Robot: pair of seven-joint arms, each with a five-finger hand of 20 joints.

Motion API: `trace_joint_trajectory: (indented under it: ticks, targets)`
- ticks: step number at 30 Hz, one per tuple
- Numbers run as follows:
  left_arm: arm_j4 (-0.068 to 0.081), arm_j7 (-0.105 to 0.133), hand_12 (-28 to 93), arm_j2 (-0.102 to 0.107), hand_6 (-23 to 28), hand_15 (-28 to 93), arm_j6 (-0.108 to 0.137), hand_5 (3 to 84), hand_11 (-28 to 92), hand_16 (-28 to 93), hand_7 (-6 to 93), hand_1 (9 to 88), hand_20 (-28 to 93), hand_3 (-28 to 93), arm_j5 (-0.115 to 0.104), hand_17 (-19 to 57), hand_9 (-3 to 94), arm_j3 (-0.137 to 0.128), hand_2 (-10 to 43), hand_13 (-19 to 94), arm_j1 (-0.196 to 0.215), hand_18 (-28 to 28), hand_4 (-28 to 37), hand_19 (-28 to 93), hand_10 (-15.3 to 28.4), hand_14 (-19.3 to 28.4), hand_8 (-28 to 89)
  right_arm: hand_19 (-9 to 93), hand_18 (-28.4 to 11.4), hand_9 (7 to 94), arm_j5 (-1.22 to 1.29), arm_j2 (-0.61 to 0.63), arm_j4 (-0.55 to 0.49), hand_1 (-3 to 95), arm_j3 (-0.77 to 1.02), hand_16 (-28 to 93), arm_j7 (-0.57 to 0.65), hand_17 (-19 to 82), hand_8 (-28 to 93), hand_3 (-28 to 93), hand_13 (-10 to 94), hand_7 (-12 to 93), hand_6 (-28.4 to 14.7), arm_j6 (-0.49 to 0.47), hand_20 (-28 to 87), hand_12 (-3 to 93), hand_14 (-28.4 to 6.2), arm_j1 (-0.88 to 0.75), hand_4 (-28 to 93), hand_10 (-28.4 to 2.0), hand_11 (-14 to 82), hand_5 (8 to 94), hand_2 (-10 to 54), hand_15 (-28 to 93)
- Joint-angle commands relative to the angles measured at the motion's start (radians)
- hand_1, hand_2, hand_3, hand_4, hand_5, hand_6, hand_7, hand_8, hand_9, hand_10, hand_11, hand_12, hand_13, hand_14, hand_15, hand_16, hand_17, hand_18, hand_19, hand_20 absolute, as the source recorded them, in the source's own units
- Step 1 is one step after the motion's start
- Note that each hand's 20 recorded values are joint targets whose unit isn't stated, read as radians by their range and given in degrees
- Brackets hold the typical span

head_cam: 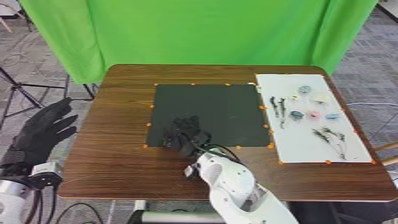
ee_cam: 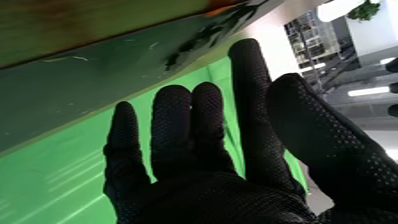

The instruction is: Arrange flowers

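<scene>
My right hand [head_cam: 186,138] is low over the front left part of the dark mat [head_cam: 213,102] in the head view, open and holding nothing. In the right wrist view that hand [ee_cam: 209,192] has straight fingers, with the green curtain beyond them. My left hand [head_cam: 43,131] stands open off the table's left edge, fingers straight. On the white sheet [head_cam: 298,137] at the right lie dark stems [head_cam: 278,109], several small pale flower heads, a blue one [head_cam: 297,115], a pink one [head_cam: 314,115], and a leafy sprig [head_cam: 330,139].
The brown table [head_cam: 120,160] has orange markers around the mat and sheet. Behind its far edge hangs a green curtain [head_cam: 209,32]. A dark tripod [head_cam: 31,92] stands on the floor to the left, and a chair [head_cam: 389,152] is at the right edge.
</scene>
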Motion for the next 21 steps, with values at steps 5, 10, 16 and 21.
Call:
trace_joint_trajectory:
  ticks: [5, 10, 16, 21]
  targets:
    - [0.001, -0.008, 19, 0.006, 1.0, 22, 0.005, 22.3, 15, 4, 22.6, 23.2, 7, 71, 0.002, -8.8, 17.5, 0.009, -7.4, 15, -0.010, 18.6, -28.3, 39, 8.4, 11.4, -11, 53, -21.2, 27.7, -0.128, -0.034, 0.006, 14.3, -0.056, 31, 0.066, -4, -15, 93, 25, 22, 3.6, -0.081, 38, 55.4, -17.2, 0.010, -1, -18.6, 66.7, 53.3, 16.3, 88]
    - [0.000, -0.009, 19, 0.005, 1.0, 22, 0.006, 22.3, 15, 4, 22.7, 23.1, 7, 71, 0.000, -8.8, 17.5, 0.008, -7.4, 15, -0.008, 18.6, -28.3, 39, 8.4, 11.3, -11, 53, -21.3, 28.2, -0.165, -0.031, 0.019, 13.2, -0.070, 31, 0.094, -4, -15, 93, 25, 21, 3.6, -0.096, 38, 55.2, -17.9, 0.021, -2, -19.1, 66.4, 53.4, 16.0, 88]
    - [-0.004, -0.002, 19, 0.000, 1.0, 22, 0.008, 22.3, 15, 4, 22.6, 23.1, 7, 71, 0.002, -8.8, 17.6, 0.003, -7.4, 15, 0.000, 18.6, -28.3, 39, 8.5, 11.4, -11, 53, -21.4, 27.8, -0.156, 0.004, 0.025, 12.8, -0.088, 31, 0.108, -4, -15, 93, 25, 22, 3.2, -0.043, 38, 55.4, -18.4, 0.044, -3, -19.4, 65.8, 57.0, 16.3, 88]
    - [-0.008, 0.002, 19, -0.006, 1.0, 22, 0.011, 22.4, 15, 4, 22.6, 23.0, 7, 71, 0.002, -8.9, 17.6, -0.001, -7.4, 15, 0.008, 18.6, -28.3, 39, 8.5, 11.3, -11, 54, -21.5, 28.4, -0.126, 0.037, 0.014, 12.8, -0.089, 31, 0.093, -4, -15, 93, 25, 24, 2.8, -0.027, 39, 55.0, -18.4, 0.071, -3, -19.6, 65.8, 61.9, 16.5, 88]
